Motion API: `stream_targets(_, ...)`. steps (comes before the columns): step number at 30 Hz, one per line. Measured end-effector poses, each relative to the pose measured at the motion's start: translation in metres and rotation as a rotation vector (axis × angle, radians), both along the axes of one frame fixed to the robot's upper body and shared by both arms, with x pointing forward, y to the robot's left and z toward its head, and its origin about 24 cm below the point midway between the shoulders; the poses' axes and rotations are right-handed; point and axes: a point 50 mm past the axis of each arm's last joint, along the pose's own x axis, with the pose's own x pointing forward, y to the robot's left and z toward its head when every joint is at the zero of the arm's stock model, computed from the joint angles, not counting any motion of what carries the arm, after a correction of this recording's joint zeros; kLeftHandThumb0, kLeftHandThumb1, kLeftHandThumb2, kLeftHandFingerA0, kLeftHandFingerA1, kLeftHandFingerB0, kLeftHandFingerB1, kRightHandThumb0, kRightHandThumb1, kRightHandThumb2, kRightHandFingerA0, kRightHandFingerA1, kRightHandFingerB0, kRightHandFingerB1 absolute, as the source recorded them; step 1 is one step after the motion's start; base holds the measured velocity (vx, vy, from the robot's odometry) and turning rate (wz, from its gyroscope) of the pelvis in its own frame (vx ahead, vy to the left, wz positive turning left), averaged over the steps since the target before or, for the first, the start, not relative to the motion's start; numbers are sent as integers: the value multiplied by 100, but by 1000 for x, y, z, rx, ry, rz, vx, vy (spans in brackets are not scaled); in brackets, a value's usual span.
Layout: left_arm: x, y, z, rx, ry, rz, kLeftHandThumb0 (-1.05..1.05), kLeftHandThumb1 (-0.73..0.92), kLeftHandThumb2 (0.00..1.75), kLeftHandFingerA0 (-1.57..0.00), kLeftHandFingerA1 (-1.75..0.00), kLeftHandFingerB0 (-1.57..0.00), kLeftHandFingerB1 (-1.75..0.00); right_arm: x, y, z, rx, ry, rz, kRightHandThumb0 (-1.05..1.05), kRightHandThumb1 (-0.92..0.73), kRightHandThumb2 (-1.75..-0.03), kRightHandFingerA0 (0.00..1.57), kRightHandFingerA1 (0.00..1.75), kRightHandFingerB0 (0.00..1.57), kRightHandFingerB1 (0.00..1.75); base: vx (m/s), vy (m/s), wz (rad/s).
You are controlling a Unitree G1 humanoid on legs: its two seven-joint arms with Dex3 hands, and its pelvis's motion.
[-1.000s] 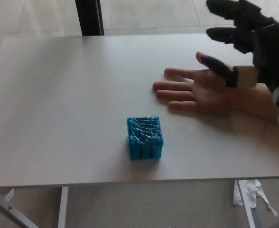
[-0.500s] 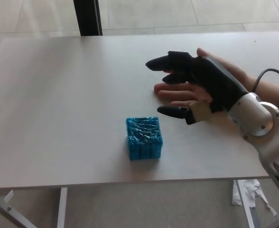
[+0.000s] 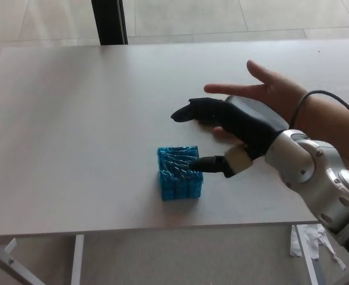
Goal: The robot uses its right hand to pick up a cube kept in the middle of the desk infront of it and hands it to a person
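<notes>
Desk (image 3: 73,130): pale, flat top filling most of the head view; near edge runs along the bottom of the picture.
Cube (image 3: 179,172): blue, textured, resting on the desk near the middle, a little toward 6 o'clock from centre. It sits flat and upright.
Right hand (image 3: 237,133): black, entering from 4 o'clock on a silver forearm, positioned at 2 o'clock from the cube.
Right hand fingers (image 3: 189,111): spread apart, holding nothing. The two upper fingers reach toward 9 o'clock above the desk, past the cube's far side.
Right thumb (image 3: 207,164): its tip lies over the cube's 3 o'clock upper edge; whether it actually touches cannot be told.
Person's hand (image 3: 263,89): open, palm up, fingers pointing toward 9 o'clock, lying at 1 o'clock from the cube and partly hidden behind the robot's hand.
Cable (image 3: 317,95): dark, looping over the person's forearm at 3 o'clock.
Left hand: not in view.
</notes>
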Motion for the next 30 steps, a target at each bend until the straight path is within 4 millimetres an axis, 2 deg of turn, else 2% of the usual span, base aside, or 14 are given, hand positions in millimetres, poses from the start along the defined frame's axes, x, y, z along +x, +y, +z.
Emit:
stream_targets(6, 0, 0, 0, 5, 8, -12, -105, 57, 84, -50, -148, -6, -143, -3, 15, -7, -15, 19, 21, -83, -64, -60, 18, 50, 32, 36, 0, 0, 0)
stream_targets(7, 1, 0, 0, 5, 9, -12, -105, 59, 83, -55, -155, -11, -136, -4, 16, -8, -13, 22, 24, -84, -51, -92, 14, 54, 25, 47, 0, 0, 0)
stream_targets(9, 1, 0, 0, 6, 9, -14, -105, 57, 86, -53, -149, -7, -143, -6, 20, -10, -10, 30, 29, -87, -53, -94, 13, 53, 20, 46, 0, 0, 0)
stream_targets(10, 1, 0, 0, 6, 10, -16, -105, 59, 83, -50, -156, -16, -134, -7, 21, -12, -13, 34, 32, -95, -71, -63, 4, 44, 12, 36, 0, 0, 0)
stream_targets(12, 1, 0, 0, 7, 12, -18, -105, 61, 79, -45, -156, -13, -133, -8, 23, -14, -40, 42, 37, -95, -73, -62, 1, 42, 9, 34, 0, 0, 0)
stream_targets(13, 1, 0, 1, 9, 14, -21, -105, 60, 82, -48, -154, -12, -137, -8, 23, -16, -59, 52, 39, -101, -61, -104, 1, 29, 9, 29, 0, 0, 0)
stream_targets(14, 1, 0, 1, 10, 16, -24, -105, 60, 82, -48, -154, -12, -137, -9, 23, -17, -76, 61, 40, -101, -61, -104, 1, 29, 9, 29, 0, 0, 0)
stream_targets(15, 2, 0, 1, 10, 17, -26, -105, 58, 85, -53, -148, -8, -145, -9, 24, -18, -95, 68, 42, -99, -69, -61, 0, 43, 5, 35, 0, 0, 0)
stream_targets(16, 2, 0, 1, 10, 17, -27, -105, 61, 81, -50, -153, -9, -136, -10, 24, -19, -109, 73, 42, -98, -57, -101, 3, 30, 4, 25, 0, 0, 0)
stream_targets(20, 2, -1, 0, 9, 17, -32, -105, 57, 84, -56, -146, -6, -142, -10, 25, -21, -172, 88, 34, -84, -48, -94, 2, 35, 9, 13, 0, 0, 0)
stream_targets(22, 2, -1, 0, 9, 17, -33, -105, 58, 83, -57, -151, -14, -135, -10, 25, -22, -203, 99, 30, -80, -48, -55, 7, 54, 0, 34, 0, 0, 0)
stream_targets(25, 2, -1, 1, 9, 16, -33, -105, 56, 87, -55, -148, -9, -142, -11, 26, -25, -253, 111, 24, -38, -16, -83, 5, 54, 0, 52, 0, 0, 0)
stream_targets(27, 3, -1, 0, 10, 19, -38, -105, 59, 89, -56, -146, -10, -141, -12, 27, -25, -276, 97, 11, -49, -47, -54, 57, 72, 29, 33, 0, 0, 0)
stream_targets(30, 4, -2, 0, 12, 26, -46, -105, 67, 86, -65, -143, -12, -143, -13, 29, -24, -275, 40, -12, -27, -60, -61, 82, 154, 64, 49, 0, 0, 0)
